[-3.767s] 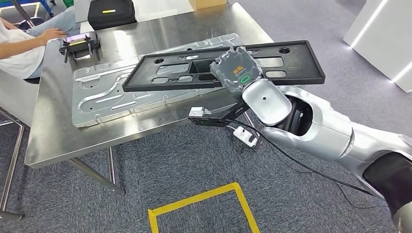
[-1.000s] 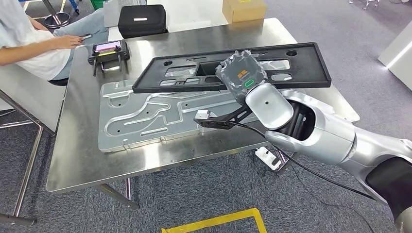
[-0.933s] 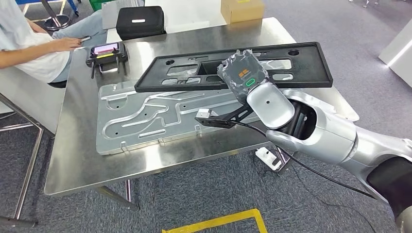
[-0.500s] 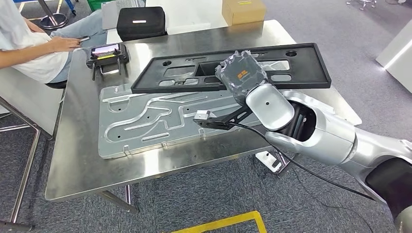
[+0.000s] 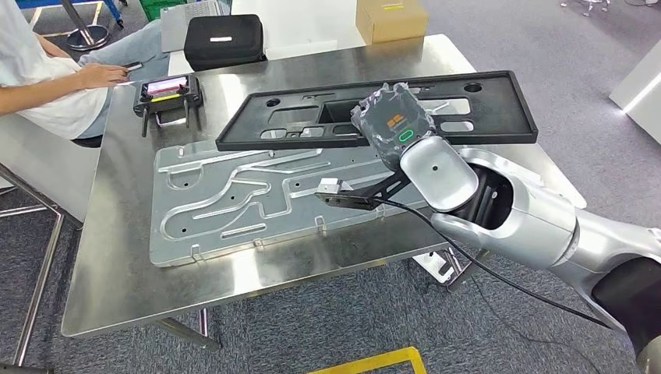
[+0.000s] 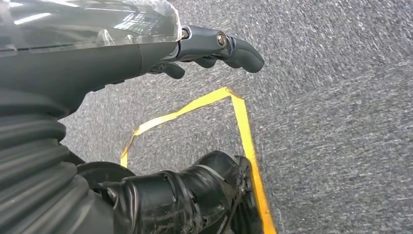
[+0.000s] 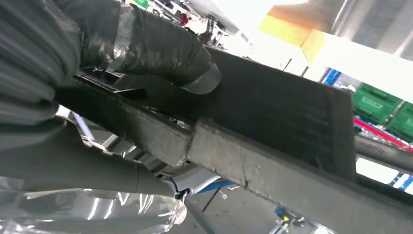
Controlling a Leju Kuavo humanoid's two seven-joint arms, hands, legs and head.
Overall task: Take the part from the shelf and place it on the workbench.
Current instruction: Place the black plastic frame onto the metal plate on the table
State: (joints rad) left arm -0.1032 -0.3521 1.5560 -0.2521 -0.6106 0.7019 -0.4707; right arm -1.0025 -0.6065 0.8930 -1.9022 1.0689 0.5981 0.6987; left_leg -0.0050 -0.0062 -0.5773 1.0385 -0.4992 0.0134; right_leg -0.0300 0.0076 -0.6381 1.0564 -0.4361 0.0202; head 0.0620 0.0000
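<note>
Right hand (image 5: 392, 125): fingers clamped on the near edge of the black part (image 5: 327, 117) — in the right wrist view the thumb (image 7: 160, 51) lies across its dark surface.
Black part: held up over the workbench (image 5: 117, 265), spanning its far half, above the far edge of the silver metal panel (image 5: 234, 199).
Since earlier: the whole view has shifted, so the camera has moved; more of the benchtop now lies under the part, and the grip looks unchanged.
Left hand (image 6: 214, 48): hanging over the grey carpet and yellow tape (image 6: 243, 126), fingers loosely curled, holding nothing.
Bench far side: a handheld controller (image 5: 167, 89), a black case (image 5: 222, 39), a cardboard box (image 5: 390, 17) — a person (image 5: 47, 70) sits at the corner.
</note>
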